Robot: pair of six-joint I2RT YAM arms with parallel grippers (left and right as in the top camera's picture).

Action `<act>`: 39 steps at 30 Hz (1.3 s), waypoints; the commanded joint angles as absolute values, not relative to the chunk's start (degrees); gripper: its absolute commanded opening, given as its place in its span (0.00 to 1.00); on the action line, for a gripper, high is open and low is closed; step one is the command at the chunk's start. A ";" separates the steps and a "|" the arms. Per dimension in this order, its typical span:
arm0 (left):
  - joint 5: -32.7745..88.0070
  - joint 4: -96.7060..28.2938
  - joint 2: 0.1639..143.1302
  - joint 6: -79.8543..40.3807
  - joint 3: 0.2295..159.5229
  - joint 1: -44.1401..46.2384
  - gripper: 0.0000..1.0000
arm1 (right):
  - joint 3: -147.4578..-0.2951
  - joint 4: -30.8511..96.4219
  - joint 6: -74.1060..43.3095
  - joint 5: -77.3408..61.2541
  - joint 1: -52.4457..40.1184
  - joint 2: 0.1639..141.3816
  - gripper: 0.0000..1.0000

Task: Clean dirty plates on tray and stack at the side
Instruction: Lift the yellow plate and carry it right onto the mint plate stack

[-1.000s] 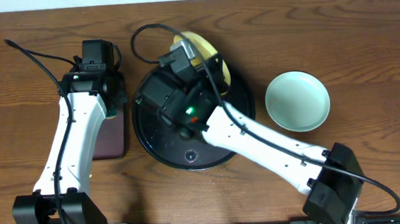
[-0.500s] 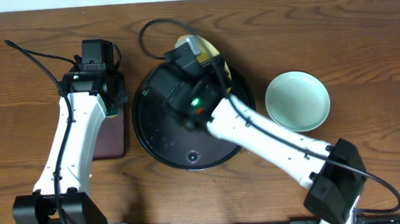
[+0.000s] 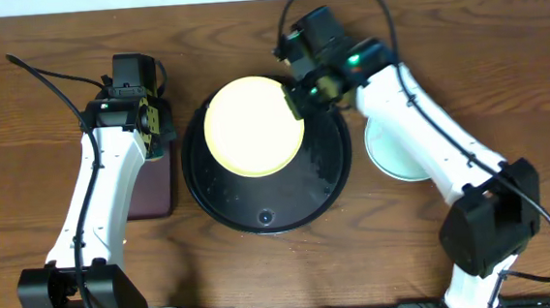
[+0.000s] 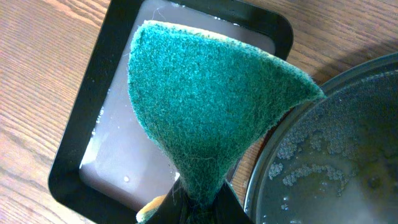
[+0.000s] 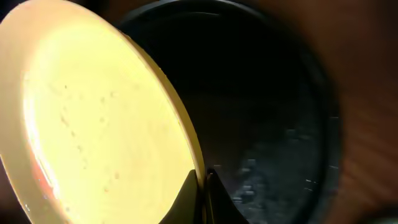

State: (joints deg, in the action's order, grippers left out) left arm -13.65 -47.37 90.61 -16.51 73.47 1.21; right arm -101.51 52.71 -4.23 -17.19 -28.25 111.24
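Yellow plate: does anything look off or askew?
Yes. The yellow plate sits tilted over the tray, pinched by its rim in the right gripper, and a red smear shows near its edge.

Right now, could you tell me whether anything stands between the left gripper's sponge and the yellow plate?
Nothing visible does: only the rim of the black tray lies between the sponge and the yellow plate, which the right gripper holds.

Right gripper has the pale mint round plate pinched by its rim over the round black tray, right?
No: the right gripper pinches the pale yellow round plate, not a mint one, by its rim over the round glossy black tray. Overhead view shows it.
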 commanded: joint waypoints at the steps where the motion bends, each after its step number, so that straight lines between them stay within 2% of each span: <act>1: -13.96 -47.29 90.78 -16.86 72.75 1.04 0.08 | -101.34 53.56 -2.02 -37.19 -21.78 107.50 0.01; 8: -13.96 -47.29 90.78 -16.86 72.75 1.04 0.08 | -101.34 62.19 -0.80 -39.00 -9.93 105.30 0.01; 13: -13.93 -47.29 90.78 -16.86 72.75 1.04 0.08 | -100.20 70.11 0.99 -32.36 -1.87 105.32 0.01; 17: -13.93 -47.29 90.80 -16.86 72.75 1.04 0.08 | -96.66 70.43 0.93 -29.10 2.59 105.32 0.01; 24: -13.96 -47.29 90.80 -16.86 72.75 1.04 0.08 | -87.29 64.79 -0.14 -28.16 9.91 105.32 0.01; 28: -13.93 -47.29 90.80 -16.86 72.75 1.04 0.08 | -81.28 59.35 -4.21 -20.64 13.15 105.32 0.01; 39: -13.96 -47.29 90.80 -16.86 72.75 1.04 0.08 | -71.46 50.43 -8.38 -9.52 13.85 105.32 0.01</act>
